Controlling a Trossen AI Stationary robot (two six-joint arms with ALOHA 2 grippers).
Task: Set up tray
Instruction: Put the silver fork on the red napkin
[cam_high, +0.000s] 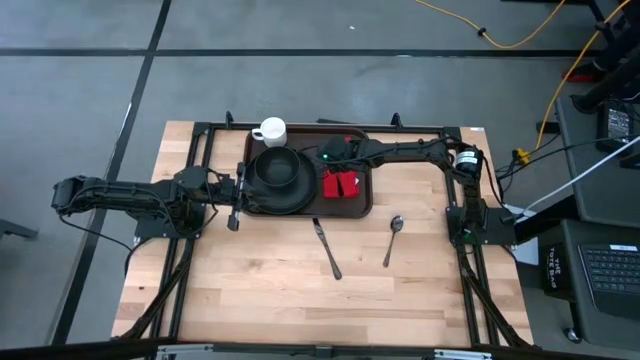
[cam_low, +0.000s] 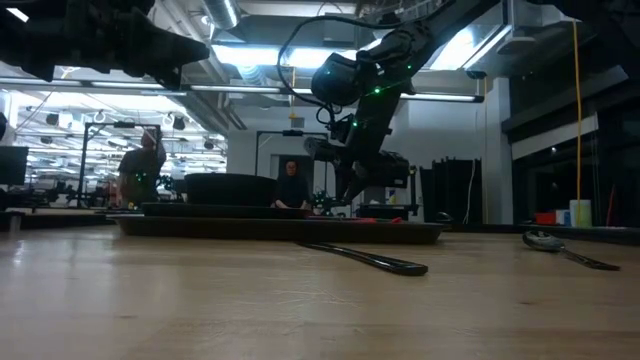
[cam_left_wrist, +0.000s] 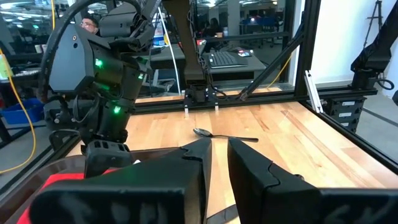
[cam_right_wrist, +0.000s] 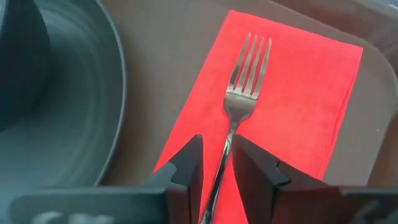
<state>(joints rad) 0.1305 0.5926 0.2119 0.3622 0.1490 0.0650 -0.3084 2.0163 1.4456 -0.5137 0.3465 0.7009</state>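
The right tool (cam_right_wrist: 216, 163), nearly closed on the silver metal fork (cam_right_wrist: 239, 106) over the red napkin (cam_right_wrist: 292, 99), risked dragging both askew on the brown plastic tray (cam_right_wrist: 180, 50).

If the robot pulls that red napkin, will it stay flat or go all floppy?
Probably floppy: the thin red cloth-like napkin lies flat on the dark brown plastic tray. The silver metal fork resting on it would likely slide or tip off.

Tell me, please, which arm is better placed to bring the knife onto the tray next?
Probably the right. Its end effector is already over the tray, above a fork on the red napkin; the knife lies just in front. The left end effector waits above the tray's left edge.
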